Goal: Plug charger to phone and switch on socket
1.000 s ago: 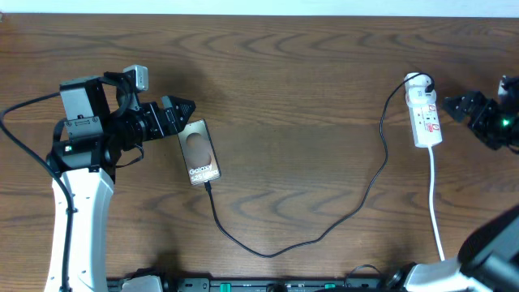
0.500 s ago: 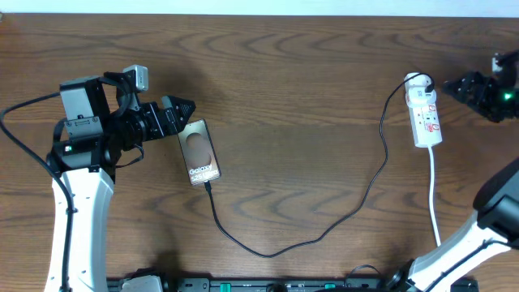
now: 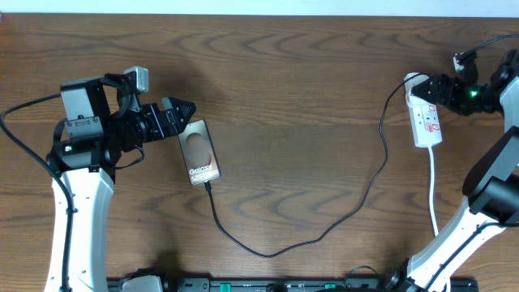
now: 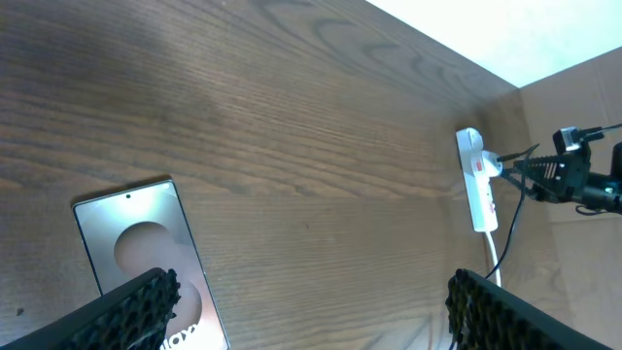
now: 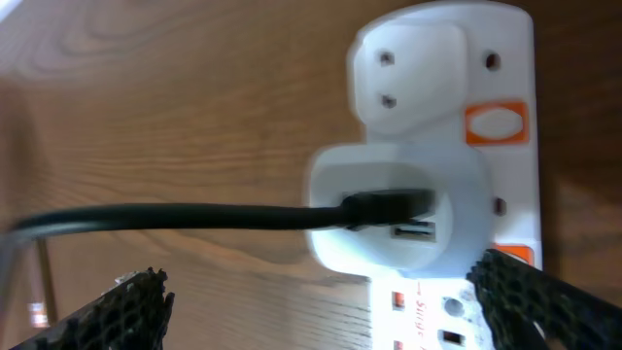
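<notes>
The phone lies face up left of centre, and shows in the left wrist view. The thin black charger cable runs from the phone's near edge in a long loop to a white adapter in the socket. The socket's orange switch shows in the right wrist view. My left gripper is open and empty over the phone's far end. My right gripper is open and empty, hovering at the socket's far end, its fingers either side of the adapter.
The socket's thick white cord runs toward the front edge. The left arm's body stands at the left. The table's back edge lies beyond. The socket and right arm also show in the left wrist view.
My right gripper has moved left from the table's right edge to the socket's far end. The left arm, phone and cable have not moved.
</notes>
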Robot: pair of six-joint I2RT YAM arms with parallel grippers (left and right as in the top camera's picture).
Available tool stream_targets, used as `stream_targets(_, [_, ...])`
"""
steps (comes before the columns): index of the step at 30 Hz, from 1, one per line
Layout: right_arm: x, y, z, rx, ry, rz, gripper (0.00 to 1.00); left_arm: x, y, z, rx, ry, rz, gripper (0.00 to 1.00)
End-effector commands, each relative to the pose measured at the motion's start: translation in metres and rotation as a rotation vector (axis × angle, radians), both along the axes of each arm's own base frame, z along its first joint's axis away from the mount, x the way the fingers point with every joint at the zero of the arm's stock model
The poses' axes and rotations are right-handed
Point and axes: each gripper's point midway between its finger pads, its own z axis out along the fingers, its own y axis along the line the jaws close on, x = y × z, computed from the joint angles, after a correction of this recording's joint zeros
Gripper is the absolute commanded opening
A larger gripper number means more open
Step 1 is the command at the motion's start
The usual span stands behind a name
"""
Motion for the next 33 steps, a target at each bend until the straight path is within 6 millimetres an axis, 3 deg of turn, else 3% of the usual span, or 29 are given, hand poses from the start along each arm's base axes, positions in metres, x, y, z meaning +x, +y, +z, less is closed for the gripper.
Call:
stream_targets(1, [0.004, 0.004, -0.008, 0.021, 0.011, 0.008, 0.99, 0.0, -0.002, 0.003, 0.007, -0.016, -0.019, 0.9])
stream_targets(16, [0.005, 0.001, -0.018, 0.0, 0.027, 0.006, 0.99, -0.001, -0.002, 0.002, 0.007, -0.013, -0.019, 0.9])
stream_targets(24, [0.002, 0.014, -0.048, 0.06, 0.105, -0.001, 0.99, -0.001, -0.002, 0.002, 0.007, -0.013, -0.019, 0.9])
stream_targets(33, [-0.003, 0.025, -0.051, 0.078, 0.144, 0.013, 0.99, -0.001, -0.002, 0.002, 0.006, -0.013, -0.019, 0.9])
